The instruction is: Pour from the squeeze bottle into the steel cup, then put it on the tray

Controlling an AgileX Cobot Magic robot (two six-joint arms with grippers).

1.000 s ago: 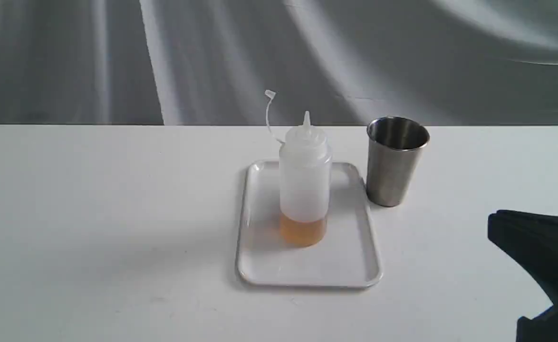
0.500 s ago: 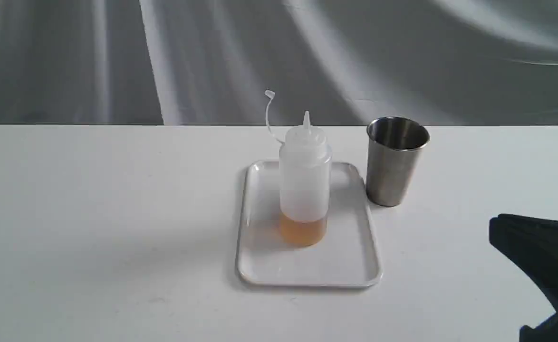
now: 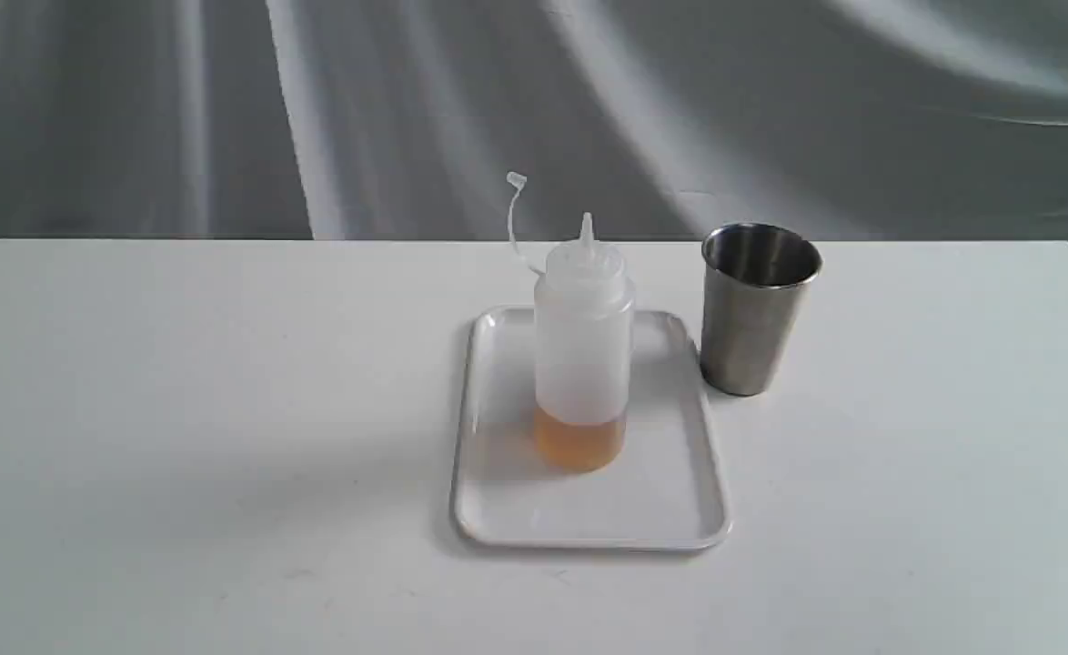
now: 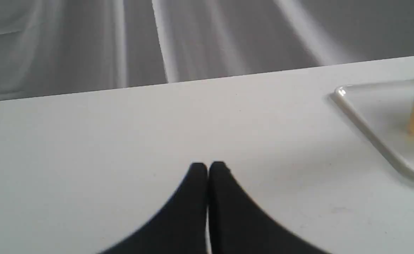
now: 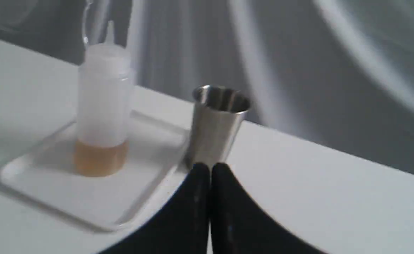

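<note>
Right gripper (image 5: 209,165) back from steel cup (image 5: 215,130)

No text, label, brand, number or sign can be read anywhere: the squeeze bottle (image 3: 583,346), steel cup (image 3: 752,318), tray (image 3: 516,496) and counter (image 3: 179,409) show plain, unmarked surfaces.

A white matte bench (image 3: 179,409) fills the lower half of the exterior view, and its far corner shows near 3 o'clock. Behind it hangs a grey fabric backdrop (image 3: 88,109) in soft folds. Paler streaks cross the fabric at 11 o'clock and 1 o'clock. The light is soft and even.
</note>
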